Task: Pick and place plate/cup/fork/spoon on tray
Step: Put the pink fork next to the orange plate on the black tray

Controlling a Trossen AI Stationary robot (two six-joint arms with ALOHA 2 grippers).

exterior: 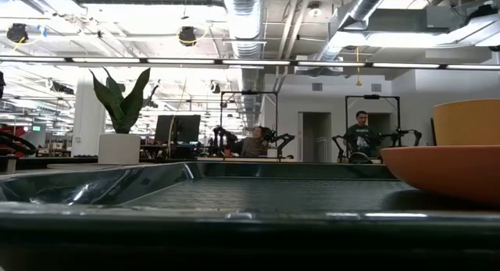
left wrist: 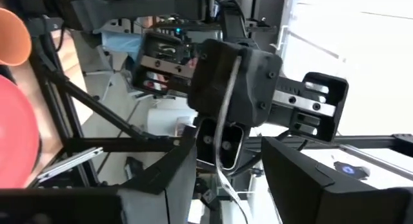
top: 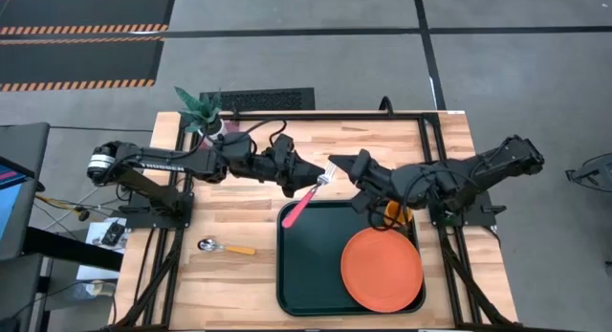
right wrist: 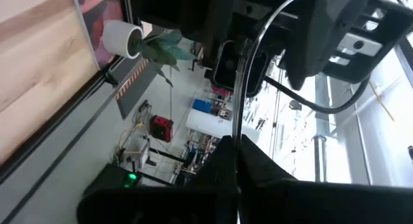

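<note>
The fork (top: pixel 308 196), silver tines and red-pink handle, hangs in the air over the tray's far left corner, between my two grippers. My right gripper (top: pixel 340 167) comes from the right and is shut at the fork's tine end. My left gripper (top: pixel 308 177) comes from the left, is open, and stands close by the fork's neck; I cannot tell whether it touches. The orange-red plate (top: pixel 382 270) lies flat in the right part of the dark tray (top: pixel 311 275). The orange-yellow cup (top: pixel 396 213) stands under my right arm, behind the plate (exterior: pixel 453 173). The spoon (top: pixel 226 247) lies on the table left of the tray. My right gripper pinches the fork's tine end (top: pixel 330 171) between its two fingers, coming level from the table's right. In the right wrist view the fingers (right wrist: pixel 219 159) close on a thin silver edge. The fork is clear of the tray, its handle end (top: pixel 289 220) slanting down toward the near left.
A potted plant (top: pixel 204 110) stands at the table's far left corner. The left half of the tray is bare. People sit at desks in the room beyond the table (exterior: pixel 361 130).
</note>
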